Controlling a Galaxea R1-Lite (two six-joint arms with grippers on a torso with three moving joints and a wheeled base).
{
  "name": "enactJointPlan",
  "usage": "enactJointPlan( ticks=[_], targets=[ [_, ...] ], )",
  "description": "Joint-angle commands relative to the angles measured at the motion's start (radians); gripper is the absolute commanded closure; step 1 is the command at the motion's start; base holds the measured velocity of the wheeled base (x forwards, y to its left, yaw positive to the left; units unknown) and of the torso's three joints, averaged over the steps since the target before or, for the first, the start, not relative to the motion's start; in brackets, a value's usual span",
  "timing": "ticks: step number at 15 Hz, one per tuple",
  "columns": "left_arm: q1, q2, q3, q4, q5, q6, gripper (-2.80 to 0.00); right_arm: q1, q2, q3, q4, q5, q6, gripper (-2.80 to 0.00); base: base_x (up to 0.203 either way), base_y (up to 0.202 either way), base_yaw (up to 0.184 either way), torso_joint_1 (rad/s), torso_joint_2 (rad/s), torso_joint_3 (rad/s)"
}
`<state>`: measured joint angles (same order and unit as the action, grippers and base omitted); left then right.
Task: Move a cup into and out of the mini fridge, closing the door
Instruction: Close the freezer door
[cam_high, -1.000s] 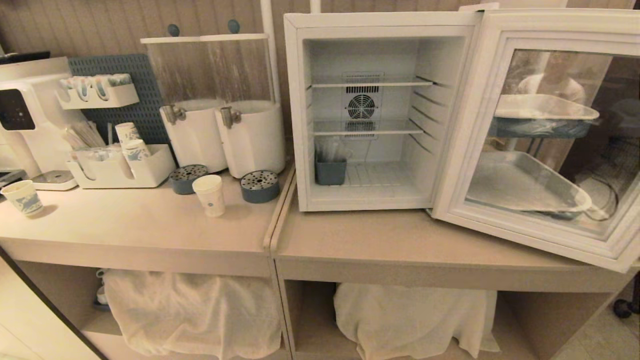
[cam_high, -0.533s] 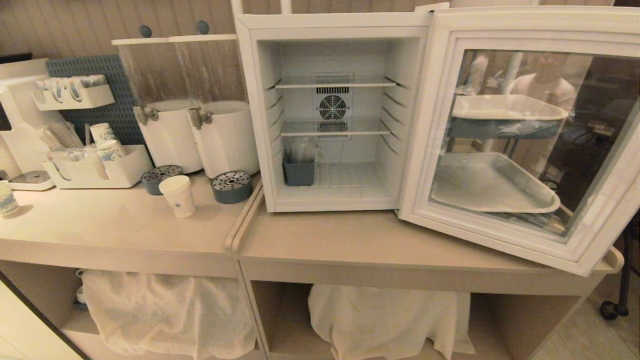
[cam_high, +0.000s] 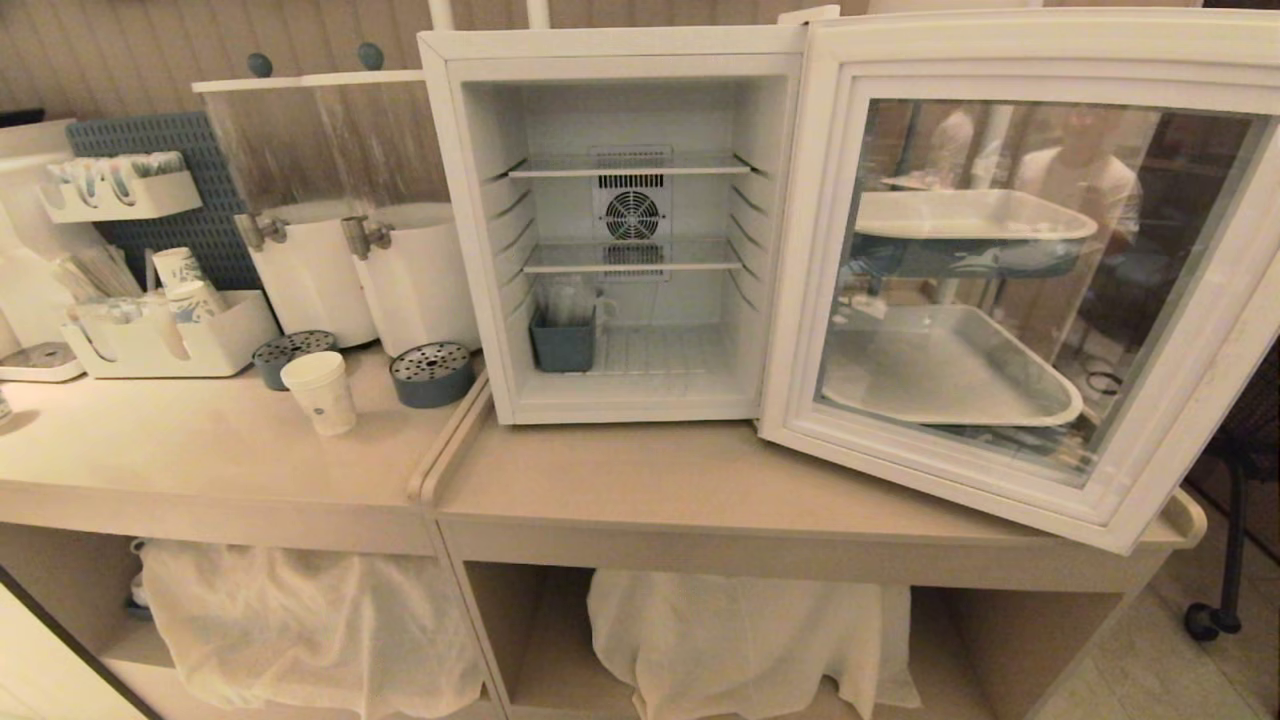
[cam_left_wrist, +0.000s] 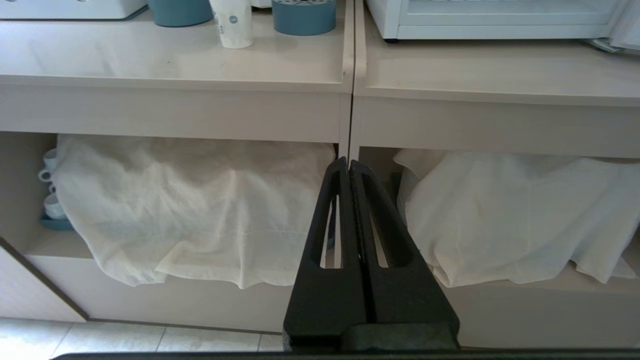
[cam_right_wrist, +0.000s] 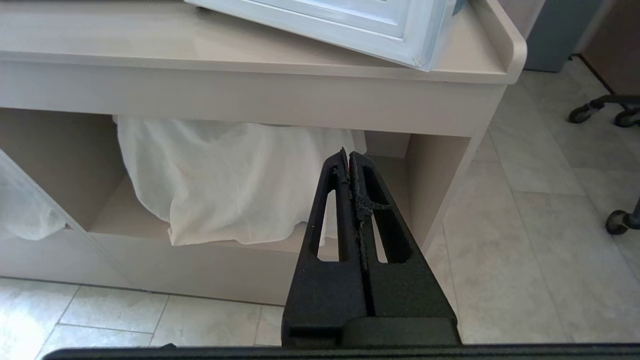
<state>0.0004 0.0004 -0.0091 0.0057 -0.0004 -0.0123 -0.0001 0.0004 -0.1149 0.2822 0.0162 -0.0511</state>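
Cup (cam_high: 319, 391) upright on beige counter (cam_high: 200, 450), fridge door (cam_high: 1010, 270) open.

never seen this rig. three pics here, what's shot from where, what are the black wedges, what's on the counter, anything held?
It is a wheeled two-armed robot. The wide picture comes from its head camera, looking down at a counter. The other two come from cameras on its wrists, behind the fingers, so the black wedges are its own grippers: the left gripper and the right gripper. Both are shut, hold nothing, and sit low in front of the shelves under the counter, out of the head view.

On the counter stands the mini fridge with its glass door swung wide open. Inside, a small blue-grey bin sits on the floor of it. Left of the fridge are two white drink dispensers, two round blue drip trays, a white organiser with cups, and one paper cup standing alone, upright. White cloths cover the lower shelves.
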Motion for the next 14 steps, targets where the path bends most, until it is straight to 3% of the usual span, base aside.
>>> enactJointPlan(
  ticks=[1, 5, 11, 14],
  targets=[
    [0.0, -0.002, 0.0, -0.001, 0.0, -0.001, 0.0, -0.001, 0.0, 0.0, 0.002, -0.001, 0.005, 0.0, 0.0, 0.0, 0.0, 0.0, 0.0, 0.0],
    [0.0, -0.002, 0.0, 0.0, 0.0, 0.0, 0.0, -0.001, 0.0, 0.0, 0.002, -0.001, 0.005, 0.0, 0.038, -0.022, 0.002, 0.001, 0.0, 0.003],
    [0.0, -0.002, 0.0, 0.0, 0.0, -0.001, 0.0, -0.001, 0.0, 0.0, 0.002, -0.007, 0.016, 0.0, 0.183, -0.173, 0.003, 0.003, 0.01, 0.0],
    [0.0, -0.002, 0.001, 0.0, 0.0, -0.001, 0.0, -0.001, -0.002, 0.001, -0.006, -0.038, 0.059, 0.0, 0.047, -0.067, 0.004, 0.002, 0.0, 0.001]
  ],
)
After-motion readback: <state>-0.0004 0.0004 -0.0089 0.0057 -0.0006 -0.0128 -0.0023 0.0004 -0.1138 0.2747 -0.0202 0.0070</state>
